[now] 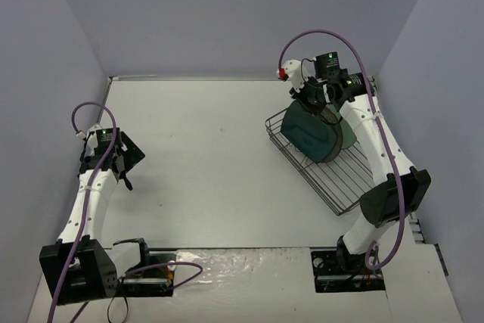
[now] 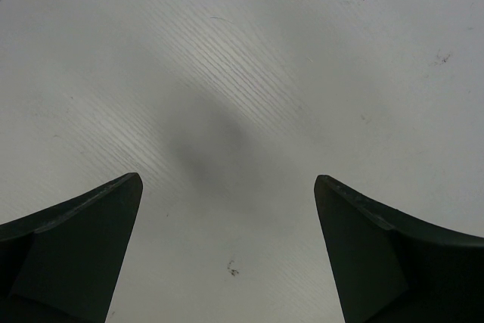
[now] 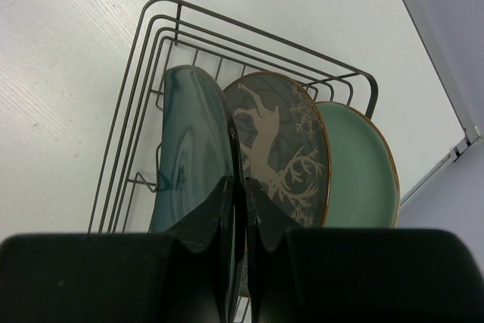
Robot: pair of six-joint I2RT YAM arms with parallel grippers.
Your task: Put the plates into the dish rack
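Right tool (image 3: 243, 191) grips the teal plate (image 3: 189, 141), upright in the rack (image 3: 180, 13) beside the deer plate (image 3: 283, 138) and green plate (image 3: 363, 168), near the surface's (image 1: 212, 156) far right corner. Left tool (image 2: 228, 179) released.

1. Left arm (image 1: 91, 194) had white link shells, black joint housings and a black base block (image 1: 76, 270).
2. Right arm (image 1: 378, 141) was of the same white-and-black build.
3. A purple cable (image 1: 89, 107) ran along each arm and looped at the wrist.
4. Small green lights (image 1: 330, 62) showed on both wrist modules, with a red fitting (image 1: 283, 75) by the right one.
5. Left gripper (image 2: 228, 178) and right gripper (image 3: 240, 183) had dark, matte, wedge-shaped fingers.
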